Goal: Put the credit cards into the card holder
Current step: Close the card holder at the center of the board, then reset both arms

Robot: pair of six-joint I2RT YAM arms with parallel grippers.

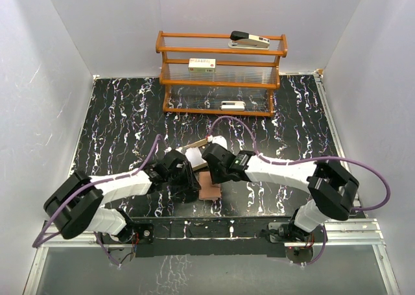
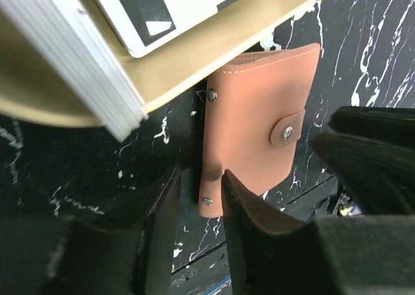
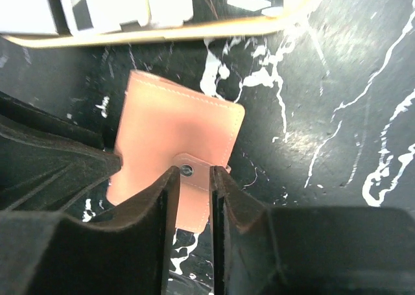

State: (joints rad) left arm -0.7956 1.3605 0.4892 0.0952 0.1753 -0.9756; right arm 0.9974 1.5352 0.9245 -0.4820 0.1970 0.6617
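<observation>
Arms (image 1: 123, 185) meet low over card holder (image 2: 253, 120); left gripper (image 2: 200, 175) barely parted astride its edge, right gripper (image 3: 194, 173) likewise astride tab (image 2: 285, 129).

Closed card holder (image 3: 172, 133) flat on marbled table (image 3: 337, 113), jaws astride its snap tab (image 3: 191, 175).

Card holder (image 2: 253, 120) on table (image 1: 117, 126), just before tray (image 2: 194, 55) holding credit cards (image 2: 175, 3); rack (image 1: 220, 74) well behind.
</observation>
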